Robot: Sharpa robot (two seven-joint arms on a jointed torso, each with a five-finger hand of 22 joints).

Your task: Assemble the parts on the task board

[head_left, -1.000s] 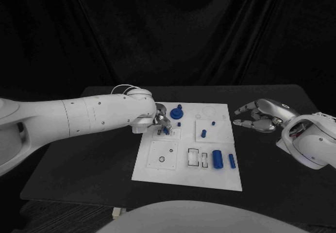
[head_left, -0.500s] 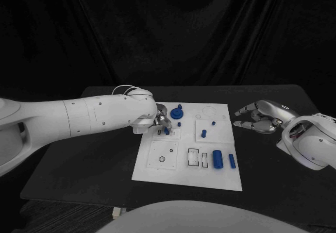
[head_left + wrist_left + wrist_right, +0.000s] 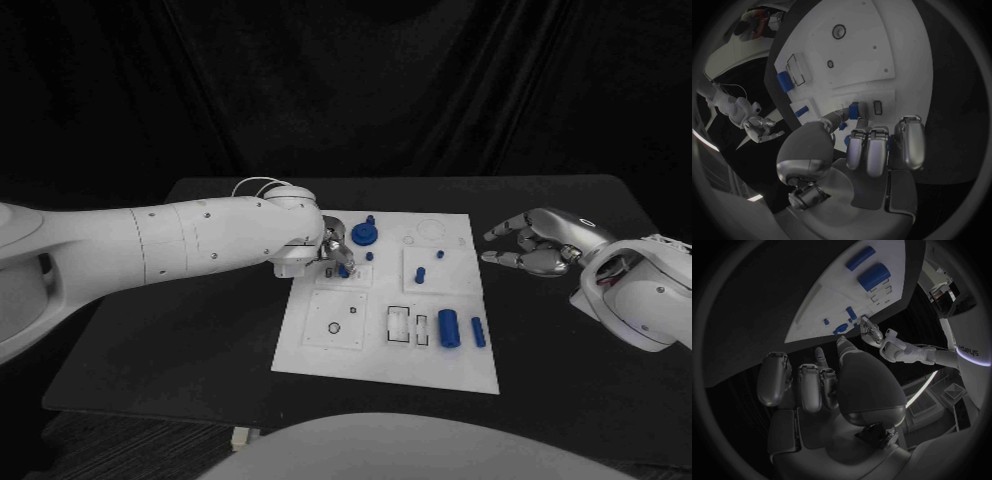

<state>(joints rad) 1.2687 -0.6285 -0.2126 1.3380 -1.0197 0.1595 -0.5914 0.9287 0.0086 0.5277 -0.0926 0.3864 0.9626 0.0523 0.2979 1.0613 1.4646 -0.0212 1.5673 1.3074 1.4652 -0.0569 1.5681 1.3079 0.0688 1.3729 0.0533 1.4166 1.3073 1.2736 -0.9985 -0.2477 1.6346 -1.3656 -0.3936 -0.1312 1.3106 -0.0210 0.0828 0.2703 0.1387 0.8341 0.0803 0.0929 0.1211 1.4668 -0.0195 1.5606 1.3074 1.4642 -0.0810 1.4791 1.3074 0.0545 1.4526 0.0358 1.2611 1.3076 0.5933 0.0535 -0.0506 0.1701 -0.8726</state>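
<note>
Treat the assembly as partly complete and in progress. The task board (image 3: 387,345) lies flat in the middle of the counter (image 3: 173,330), and several blue parts are distributed over it. Near the far edge you can see a round blue part (image 3: 364,235) with a small blue peg (image 3: 371,219) just beyond it; whether these are fully seated cannot be determined. Toward the middle a short blue pin (image 3: 420,274) and a smaller blue piece (image 3: 440,254) sit on the board, and their seating is likewise unclear. Near the front right a blue cylinder (image 3: 449,328) and a slimmer blue bar (image 3: 477,332) lie on their sides beside outlined recesses; judge these as not yet installed. A round hole in the front-left panel (image 3: 335,327) appears unfilled. The left hand (image 3: 329,252) is over the board's far-left section, and its fingertips (image 3: 856,111) pinch a small blue part (image 3: 853,110) at or just above the board surface, next to a small slot; judge this as the insertion currently in hand. Whether the part has entered its slot cannot be told. The right hand (image 3: 531,247) hovers over the counter just off the board's right edge, fingers loosely curled and apart, holding nothing. Expect the lying cylinder and bar, and any open recesses, to remain as outstanding work.
</note>
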